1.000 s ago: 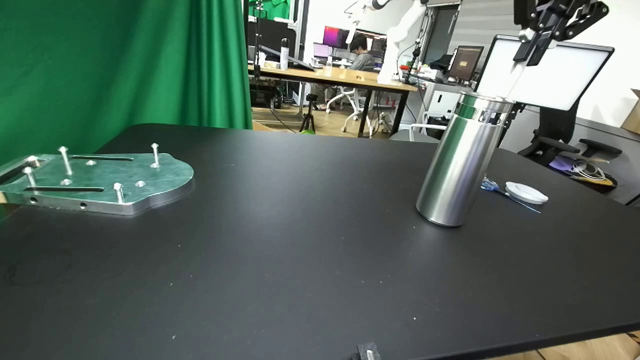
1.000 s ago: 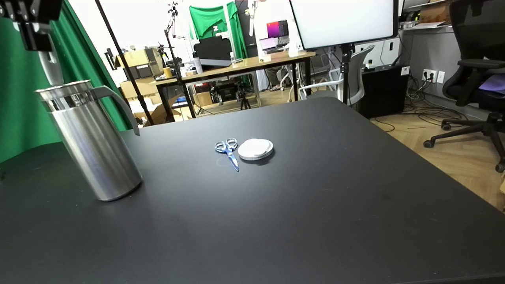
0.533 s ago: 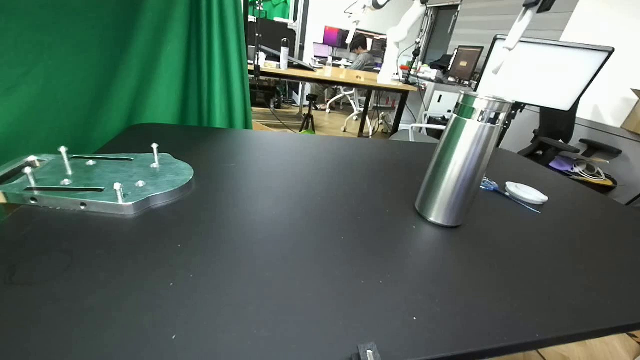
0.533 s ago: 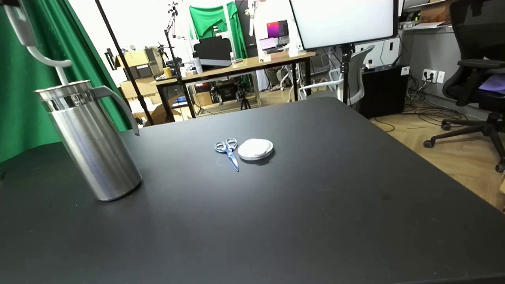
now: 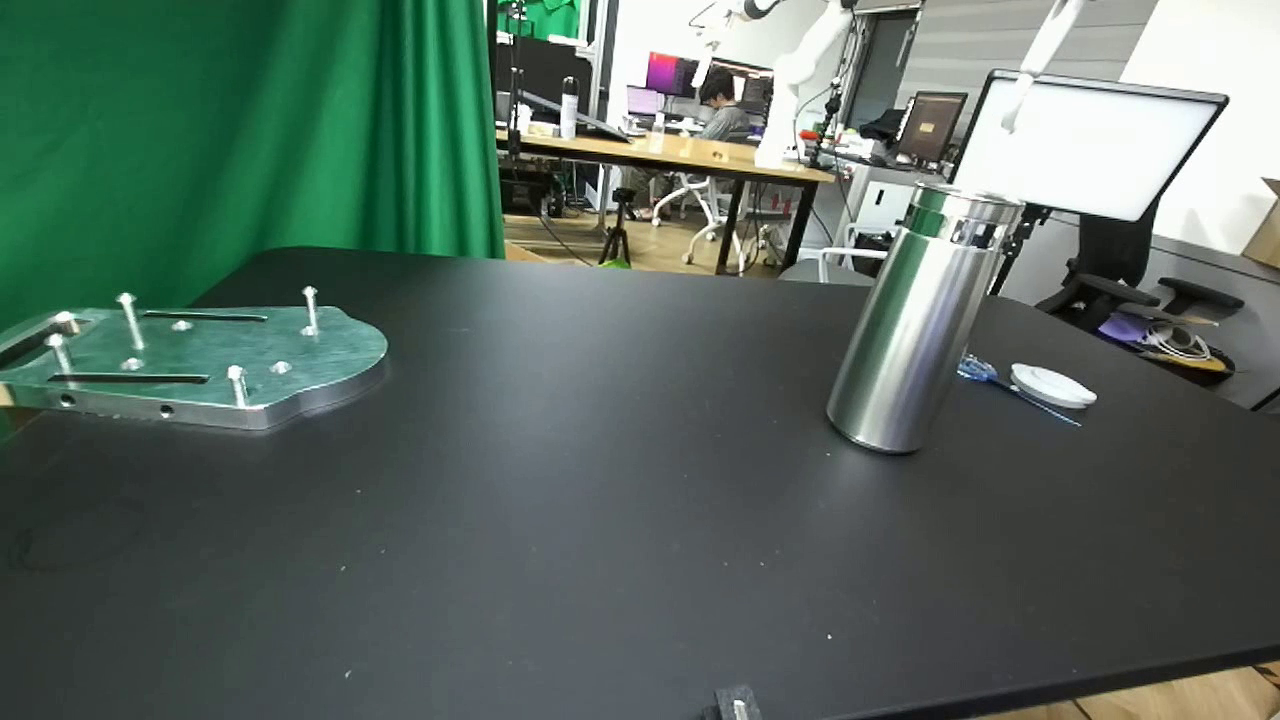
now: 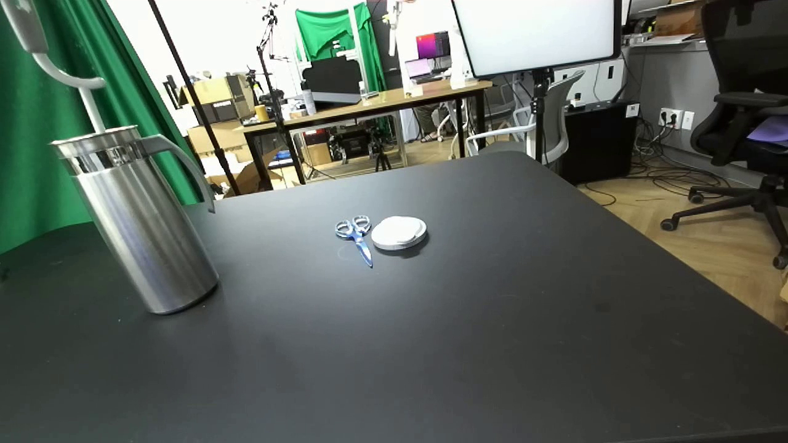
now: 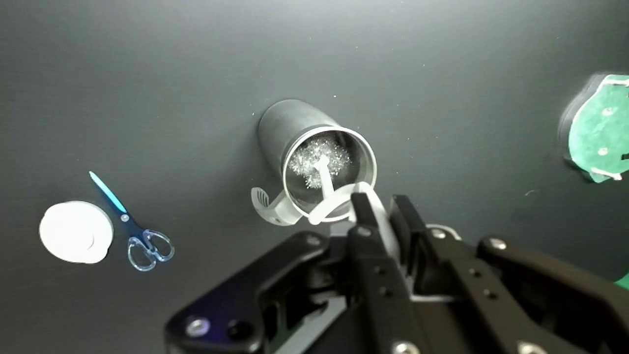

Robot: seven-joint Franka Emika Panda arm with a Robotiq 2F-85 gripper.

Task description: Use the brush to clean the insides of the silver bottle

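Wrist view: I have the black two-finger gripper [image 7: 382,200] clamped on the white plastic brush [image 7: 341,194], handle pinched between the fingers [image 7: 363,211]. Brush neck bends in a hook above the rim of the tall brushed-steel silver bottle [image 6: 144,227]; a thin straight white stem [image 6: 92,111] runs down from it through the mouth. Clear, glittery bristle head [image 7: 309,156] is inside the bottle, near the centre of the opening from my wrist camera; I can't tell if it touches the wall.

In both exterior views the bottle stands on its base on the matte black table [image 5: 560,480]. Polished band under the rim; curved grey handle [image 6: 184,163] off its right side in an exterior view.

Blue-bladed, clear-handled scissors [image 6: 356,234] lie well apart from the bottle, to its left in the wrist view. Flat round white disc [image 7: 76,231] is just beside them, further left. Flat green plate with metal pegs [image 5: 200,350] is at the right edge there; in an exterior view it's at the table's left end, green curtain [image 5: 250,130] behind.
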